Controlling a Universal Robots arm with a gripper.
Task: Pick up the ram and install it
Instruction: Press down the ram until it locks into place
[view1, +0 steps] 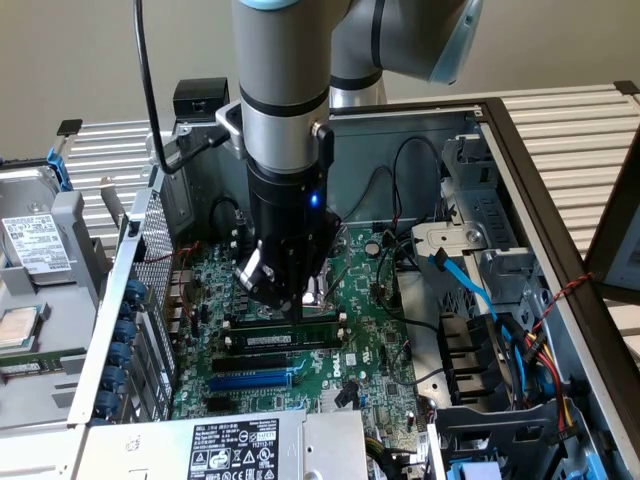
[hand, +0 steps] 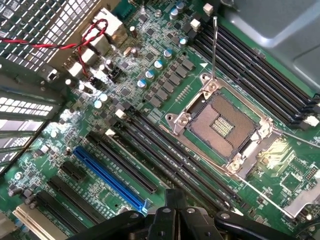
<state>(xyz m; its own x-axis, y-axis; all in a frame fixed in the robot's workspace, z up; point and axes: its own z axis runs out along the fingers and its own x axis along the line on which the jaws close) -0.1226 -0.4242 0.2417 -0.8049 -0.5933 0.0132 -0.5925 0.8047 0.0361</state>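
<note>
The ram (view1: 285, 340), a narrow green stick with a small white label, lies along a black memory slot on the large green motherboard (view1: 370, 340) and looks seated in it. My gripper (view1: 297, 303) hangs straight down over the board, its tip just behind and above the middle of the ram. In the wrist view the gripper (hand: 175, 207) has its dark fingers together, with nothing visible between them, over the row of long black memory slots (hand: 170, 155).
The open CPU socket (hand: 227, 127) lies beside the slots, with its thin lever (hand: 214, 47) standing up. A blue slot (view1: 250, 380) runs parallel nearby. Case walls, a blue cable (view1: 470, 285), the drive cage (view1: 480, 370) and the labelled power supply (view1: 235, 445) ring the board.
</note>
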